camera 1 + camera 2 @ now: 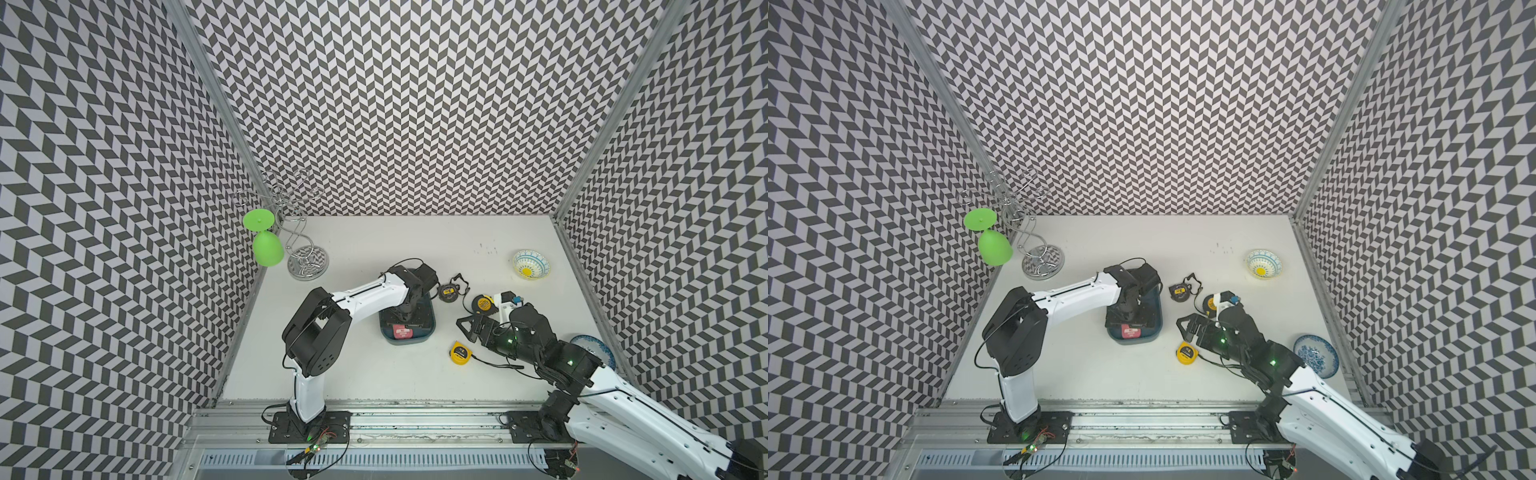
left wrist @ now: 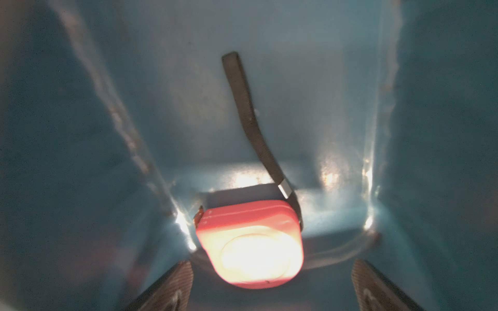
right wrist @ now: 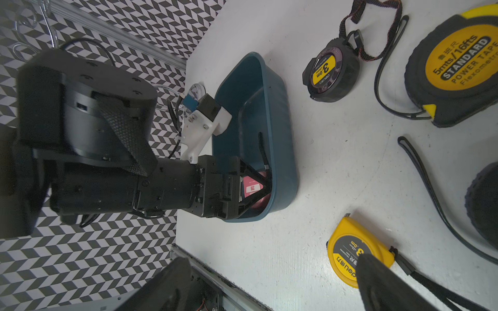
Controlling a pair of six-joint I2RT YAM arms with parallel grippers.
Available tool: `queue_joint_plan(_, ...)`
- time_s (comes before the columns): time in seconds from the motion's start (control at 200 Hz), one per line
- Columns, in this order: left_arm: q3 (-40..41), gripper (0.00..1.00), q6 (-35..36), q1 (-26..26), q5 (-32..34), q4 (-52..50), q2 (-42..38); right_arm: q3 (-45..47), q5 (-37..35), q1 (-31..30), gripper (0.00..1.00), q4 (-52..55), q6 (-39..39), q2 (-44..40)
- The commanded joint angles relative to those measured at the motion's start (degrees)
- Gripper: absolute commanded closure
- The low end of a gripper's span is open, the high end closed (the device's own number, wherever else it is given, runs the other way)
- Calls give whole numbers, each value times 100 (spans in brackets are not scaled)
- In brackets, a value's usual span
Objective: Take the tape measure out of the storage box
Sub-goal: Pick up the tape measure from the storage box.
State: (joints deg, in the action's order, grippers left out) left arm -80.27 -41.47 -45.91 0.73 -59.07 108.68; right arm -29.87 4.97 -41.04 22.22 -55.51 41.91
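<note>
Table (image 1: 374, 374) bears storage box (image 3: 283, 129); left wrist alone shows tape measure (image 2: 249, 243) whole.

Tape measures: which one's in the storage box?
The red one, in the storage box at the left pincer; it alone is red and off the table.

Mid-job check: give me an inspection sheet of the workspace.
Surface: white table, faint specks toward the back.
Job's things: storage box upright; red tape measure lies inside at one end, strap along the floor.
Clutter: black tape measure, black-and-yellow tape measure, yellow tape measure, patterned bowl, blue bowl, green goblet hanging on wire rack.
Grippers: left gripper open inside the box, straddling the red tape measure; right gripper open near the yellow tape measure.
Cables: black cable loops over the left wrist; loose straps trail near the right gripper.
Surroundings: chevron walls, metal rail in front.
</note>
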Motion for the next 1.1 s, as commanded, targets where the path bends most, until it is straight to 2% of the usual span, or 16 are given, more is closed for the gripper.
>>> queue_joint_plan(0.0, 96, 2, -19, -70, 287, -120, 24, 99, 52, 43, 0, -338, 35, -82)
queue_joint_plan(0.23, 480, 3, -106, -76, 274, 178, 134, 95, 42, 58, 0, -352, 51, -74)
queue_joint_plan(0.396, 469, 6, -176, -76, 193, 381, 256, 104, 30, 69, 0, -341, 55, -102)
queue_joint_plan(0.561, 389, 12, -229, -80, 90, 495, 273, 115, 14, 78, 0, -297, 55, -140)
queue_joint_plan(0.686, 396, 21, -245, -76, 50, 547, 282, 139, -1, 83, 0, -288, 28, -183)
queue_joint_plan(0.841, 398, 41, -258, -78, 23, 583, 296, 126, 17, 87, 0, -297, 48, -189)
queue_joint_plan(0.896, 398, 43, -272, -78, 23, 574, 297, 106, 17, 87, 0, -297, 58, -179)
queue_joint_plan(1.036, 398, 74, -291, -68, 28, 520, 191, 100, 58, 87, 0, -334, 108, -166)
queue_joint_plan(1.096, 374, 90, -316, -65, 19, 481, 126, 93, 81, 86, 0, -356, 123, -157)
